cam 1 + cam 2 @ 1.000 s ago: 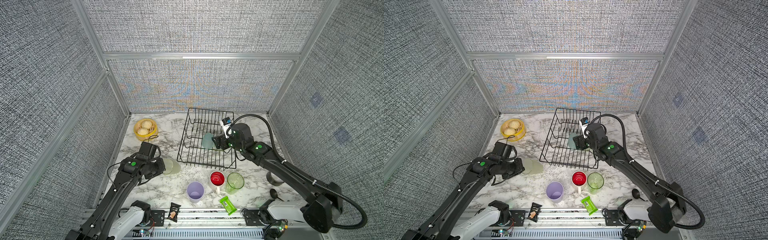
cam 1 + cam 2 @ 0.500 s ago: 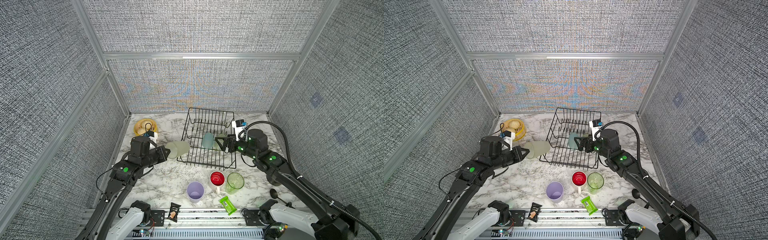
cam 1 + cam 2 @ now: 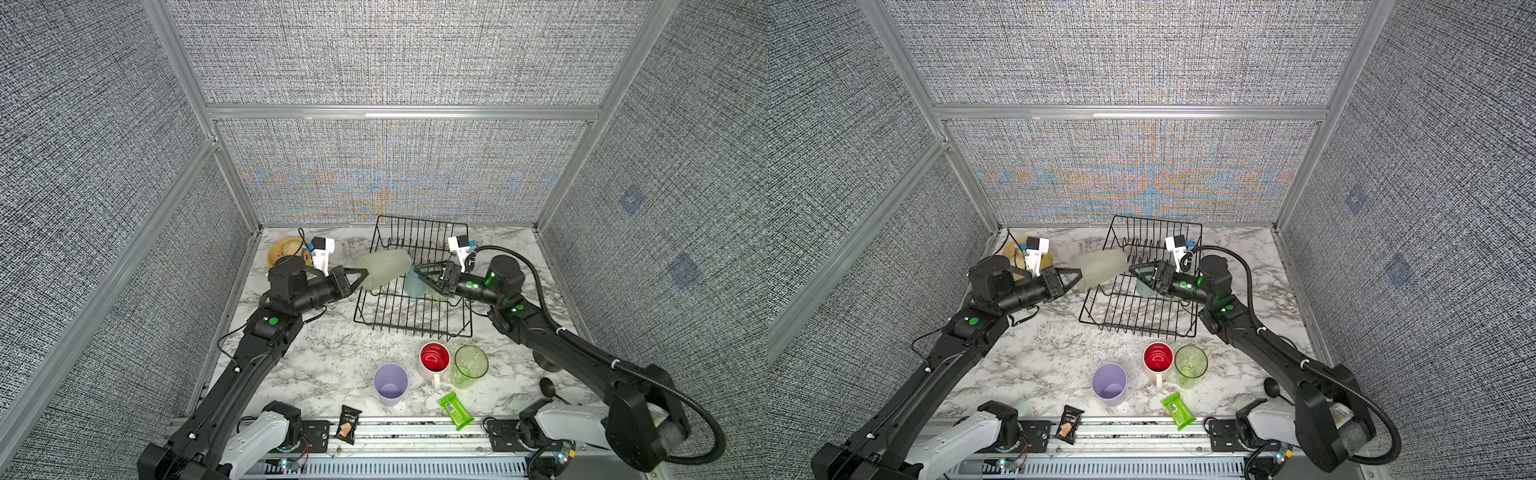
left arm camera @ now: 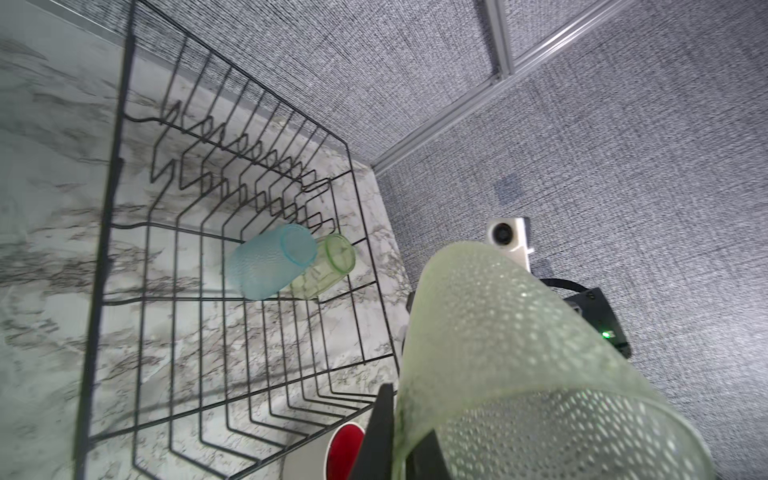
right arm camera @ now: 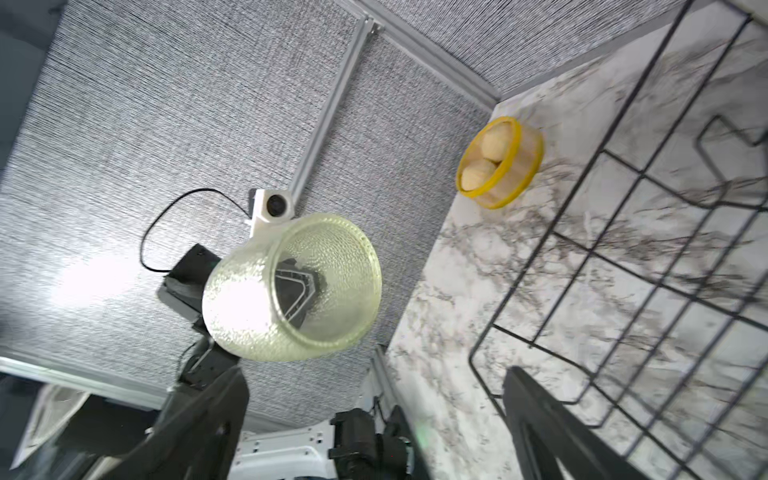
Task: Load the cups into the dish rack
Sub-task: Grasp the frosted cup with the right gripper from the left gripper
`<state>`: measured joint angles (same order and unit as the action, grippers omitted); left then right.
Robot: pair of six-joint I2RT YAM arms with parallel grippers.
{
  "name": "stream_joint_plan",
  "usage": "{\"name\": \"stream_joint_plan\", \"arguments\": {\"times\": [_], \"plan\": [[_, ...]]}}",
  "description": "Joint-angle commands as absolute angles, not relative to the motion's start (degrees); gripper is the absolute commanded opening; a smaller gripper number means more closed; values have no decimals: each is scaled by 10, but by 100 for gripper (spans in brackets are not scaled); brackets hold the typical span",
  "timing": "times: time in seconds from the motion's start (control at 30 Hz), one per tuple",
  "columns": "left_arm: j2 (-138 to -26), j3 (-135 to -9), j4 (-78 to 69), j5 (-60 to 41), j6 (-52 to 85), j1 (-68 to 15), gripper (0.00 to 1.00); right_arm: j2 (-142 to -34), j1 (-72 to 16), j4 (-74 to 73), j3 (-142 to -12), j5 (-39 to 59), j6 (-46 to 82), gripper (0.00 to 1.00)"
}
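marble tabletop [image 3: 332,353] | grey woven walls [image 3: 395,54] | left claw [image 3: 363,279] clamps frosted cup [image 3: 384,268] | right claw [image 3: 420,275] apart

Grey fabric walls [image 3: 374,62], marble tabletop [image 3: 332,357]

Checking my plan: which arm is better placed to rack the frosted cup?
Left: the left gripper holds the frosted cup at the edge of the dish rack; the right gripper is open, empty.

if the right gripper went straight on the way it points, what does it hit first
Probably the frosted cup in the left gripper. The right gripper points at its free end, though depth is unclear.
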<state>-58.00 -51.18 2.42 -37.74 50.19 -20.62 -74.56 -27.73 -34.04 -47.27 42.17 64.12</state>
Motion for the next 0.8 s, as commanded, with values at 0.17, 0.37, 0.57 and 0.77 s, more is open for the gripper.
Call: {"name": "stream_joint_plan", "arguments": {"times": [0.17, 0.37, 0.57, 0.77], "plan": [[-603, -497, -77, -437, 543, -208, 0, -840, -296, -677, -494, 465, 859, 96], [-615, -487, -99, -431, 558, -211, 0, -889, -316, -712, -531, 449, 875, 93], [-639, -486, -111, -435, 570, -211, 0, -932, -329, -743, -563, 450, 893, 76], [-637, -484, -78, -395, 560, -211, 1, -963, -328, -767, -566, 450, 905, 59]]}}
